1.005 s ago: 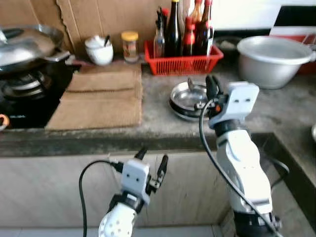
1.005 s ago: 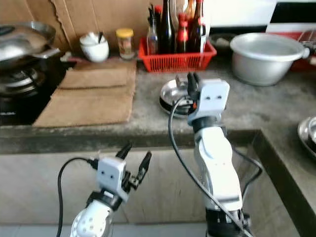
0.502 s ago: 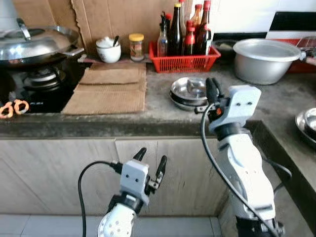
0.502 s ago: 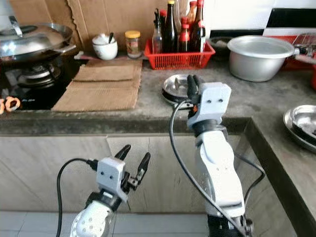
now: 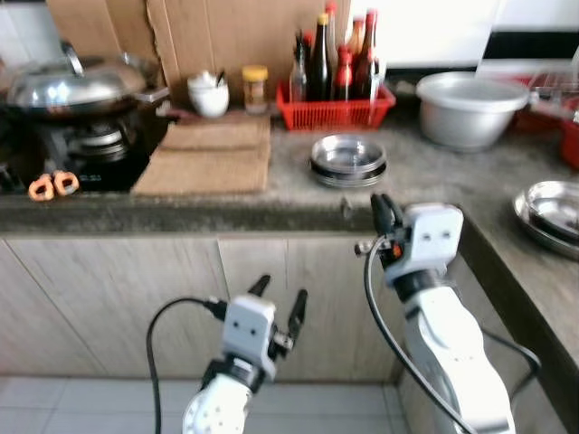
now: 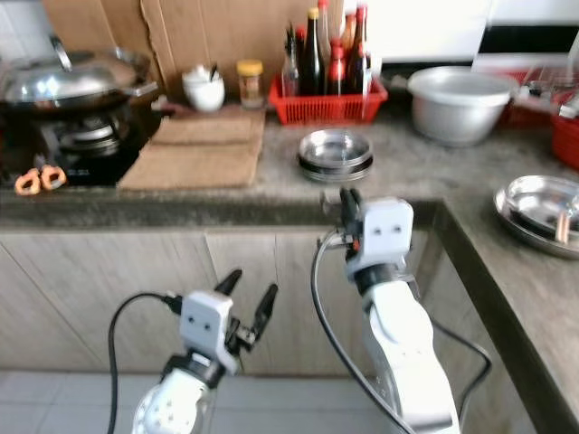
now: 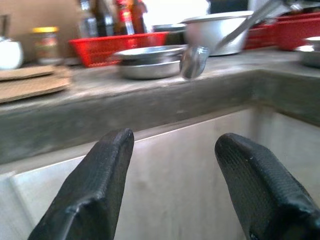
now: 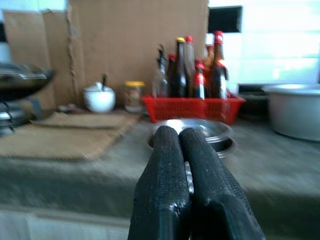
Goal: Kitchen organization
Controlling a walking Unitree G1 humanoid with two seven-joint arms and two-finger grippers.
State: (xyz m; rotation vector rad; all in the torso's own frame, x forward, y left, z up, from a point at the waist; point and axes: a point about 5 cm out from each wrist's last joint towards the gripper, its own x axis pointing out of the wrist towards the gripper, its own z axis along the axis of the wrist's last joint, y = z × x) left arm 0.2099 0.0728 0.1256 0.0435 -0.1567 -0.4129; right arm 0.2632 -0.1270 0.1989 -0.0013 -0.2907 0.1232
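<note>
Two stacked steel plates (image 5: 348, 160) sit before the red basket (image 5: 335, 114): rigid, slippery, best pinched at the rim. Right gripper (image 5: 379, 217) pressed closed on a metal spoon; left gripper (image 5: 278, 303) spread, empty.

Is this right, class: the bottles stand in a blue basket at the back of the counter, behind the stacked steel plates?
Not quite. The basket is red, not blue, as the left eye view shows. The rest holds: the bottles stand in it at the back of the counter, behind the stacked steel plates.
</note>
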